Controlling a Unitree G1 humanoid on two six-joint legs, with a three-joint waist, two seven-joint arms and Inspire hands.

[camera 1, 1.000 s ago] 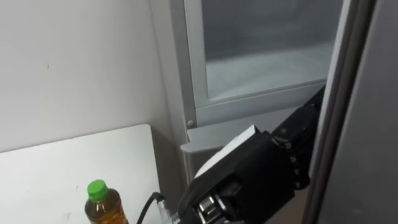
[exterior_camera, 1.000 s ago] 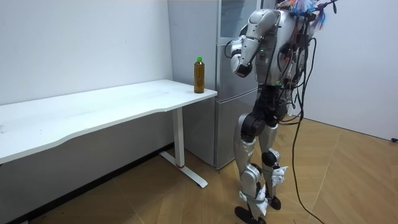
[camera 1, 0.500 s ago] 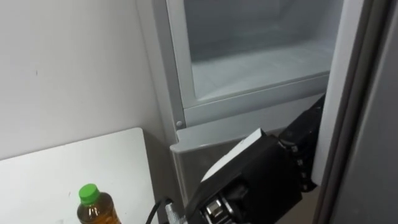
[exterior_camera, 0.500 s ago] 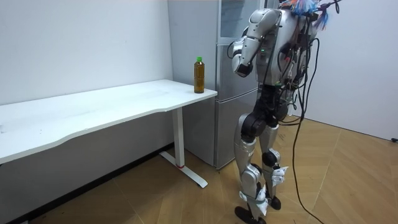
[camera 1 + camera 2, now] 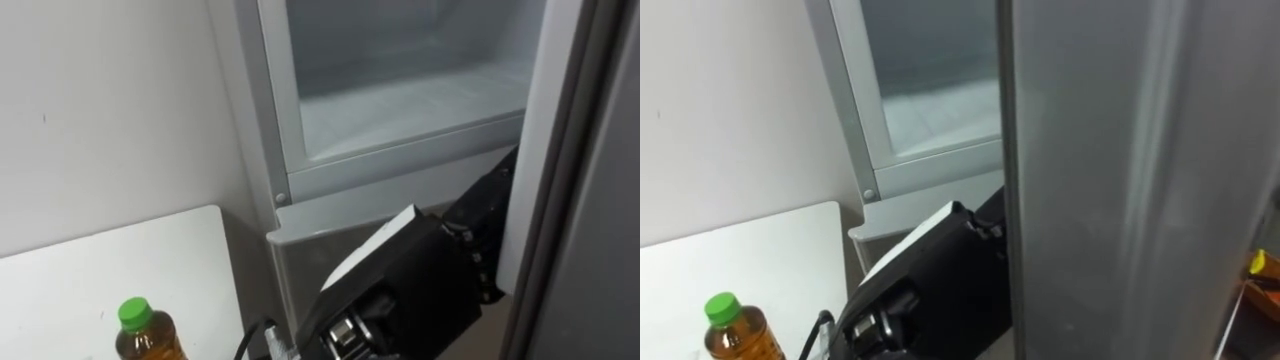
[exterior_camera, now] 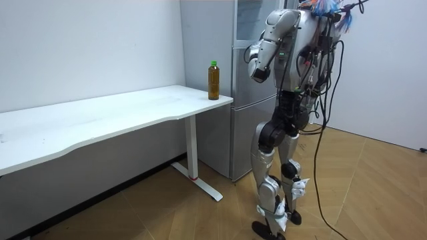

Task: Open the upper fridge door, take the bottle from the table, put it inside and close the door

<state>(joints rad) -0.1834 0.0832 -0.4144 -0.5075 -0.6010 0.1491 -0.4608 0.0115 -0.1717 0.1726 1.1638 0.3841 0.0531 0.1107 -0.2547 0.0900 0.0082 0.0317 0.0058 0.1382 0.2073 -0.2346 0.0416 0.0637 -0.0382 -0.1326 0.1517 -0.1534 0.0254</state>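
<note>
**Left hand at the door, bottle not yet picked up**

Since the earlier frames the head camera had swung. The whole eye view slid, so the bottle (image 5: 142, 336) sat lower and further left in the frame. In the room view it stood exactly where it had been, and the robot had not shifted from its place in front of the fridge.

- Bottle: upright, long axis vertical, green cap up. It stood on the corner of the white table (image 5: 90, 270), at the lower left of the frame, just beside the fridge's side wall.
- Left hand (image 5: 410, 290): at lower centre, reaching up and right to the edge of the open door (image 5: 585, 200). Its far end was hidden behind that edge, but the gripper was fully open, so it was not gripping the door.
- Upper compartment (image 5: 400, 90): open at the top centre, above the hand.
- Key relation: the bottle lay left of the hand, back on its wrist side, and well apart from it.

We judged that the left arm must leave the door and draw back leftward to take the bottle from the side.
</note>
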